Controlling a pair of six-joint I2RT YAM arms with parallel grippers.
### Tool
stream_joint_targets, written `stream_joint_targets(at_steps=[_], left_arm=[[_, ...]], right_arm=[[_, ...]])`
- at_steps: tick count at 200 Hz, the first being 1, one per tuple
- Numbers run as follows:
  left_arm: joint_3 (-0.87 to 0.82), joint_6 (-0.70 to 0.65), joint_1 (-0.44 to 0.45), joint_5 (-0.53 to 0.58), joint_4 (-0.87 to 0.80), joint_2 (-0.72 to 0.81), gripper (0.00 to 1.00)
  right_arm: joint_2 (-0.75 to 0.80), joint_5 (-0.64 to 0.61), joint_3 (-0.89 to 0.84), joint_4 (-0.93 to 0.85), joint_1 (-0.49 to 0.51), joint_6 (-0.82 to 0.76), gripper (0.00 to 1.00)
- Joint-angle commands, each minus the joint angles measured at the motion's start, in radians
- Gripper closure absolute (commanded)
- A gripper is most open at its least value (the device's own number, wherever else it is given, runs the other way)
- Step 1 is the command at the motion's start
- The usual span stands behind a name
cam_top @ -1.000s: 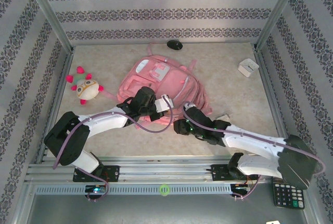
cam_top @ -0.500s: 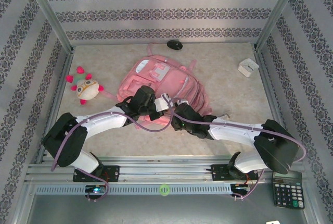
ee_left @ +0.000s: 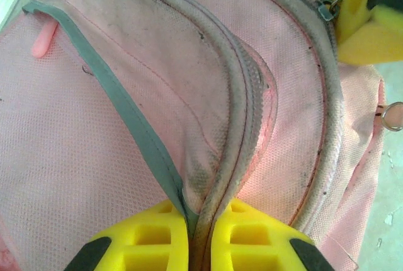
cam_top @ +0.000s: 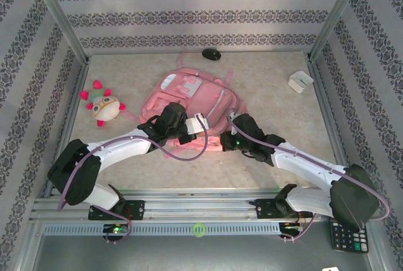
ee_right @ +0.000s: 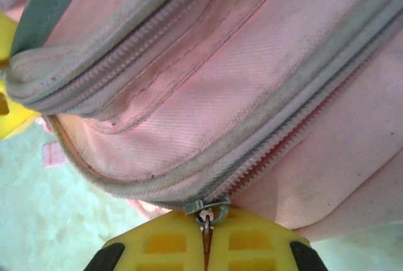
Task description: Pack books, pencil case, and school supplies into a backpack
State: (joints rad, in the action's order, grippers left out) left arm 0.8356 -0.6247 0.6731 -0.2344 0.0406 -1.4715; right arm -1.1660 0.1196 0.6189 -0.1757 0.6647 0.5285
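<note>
Clamped left gripper tight on a near seam fold of the pink backpack (flat, mid-table), pinched right gripper closed on its metal zipper pull, showed plush toy well apart left, white box far right.

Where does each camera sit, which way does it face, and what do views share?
Top external: above and behind the bases, facing down at the table; both arms, left hand and right hand on the backpack.
Left wrist: close over pink fabric; own yellow fingers pinch a zipper seam.
Right wrist: close on the backpack's edge; own fingers grip the zipper pull.
Shared: the left wrist view also catches the right hand at that zipper.
</note>
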Motion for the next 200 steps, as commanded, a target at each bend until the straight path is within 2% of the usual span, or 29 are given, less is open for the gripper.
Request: stream_joint_targets(at_steps=[1,8,25,39,70,106,122,142,176,200], left_arm=[[0.021,-0.027,-0.049,0.140,-0.157,-0.005,0.90],[0.028,-0.026,-0.048,0.124,-0.167,-0.002,0.84],[0.035,0.002,-0.045,0.023,-0.180,0.031,0.52],[0.018,0.019,-0.021,-0.048,-0.154,0.077,0.40],[-0.034,-0.033,0.073,-0.094,-0.090,0.140,0.35],[-0.004,-0.065,0.119,-0.082,-0.117,0.058,0.34],[-0.008,-0.058,0.128,-0.076,-0.079,0.015,0.37],[-0.006,-0.054,0.135,-0.043,-0.050,-0.028,0.52],[-0.026,-0.093,0.133,0.023,-0.065,-0.002,0.89],[-0.032,-0.162,0.116,0.048,-0.195,0.051,0.93]], right_arm=[[0.006,0.129,0.012,-0.130,-0.016,-0.075,1.00],[0.000,0.156,0.015,-0.121,-0.015,-0.072,1.00],[-0.004,0.201,0.007,-0.084,-0.008,-0.053,1.00],[-0.001,0.224,0.003,-0.058,-0.008,-0.035,1.00],[0.009,0.258,-0.002,-0.020,0.007,0.000,1.00],[0.012,0.280,-0.015,0.010,0.014,0.024,1.00],[0.014,0.288,-0.022,0.030,0.017,0.036,1.00],[0.015,0.311,-0.021,0.041,0.022,0.039,1.00],[0.044,0.324,-0.033,-0.011,-0.027,0.027,1.00],[0.079,0.365,-0.050,-0.067,-0.138,-0.016,1.00]])
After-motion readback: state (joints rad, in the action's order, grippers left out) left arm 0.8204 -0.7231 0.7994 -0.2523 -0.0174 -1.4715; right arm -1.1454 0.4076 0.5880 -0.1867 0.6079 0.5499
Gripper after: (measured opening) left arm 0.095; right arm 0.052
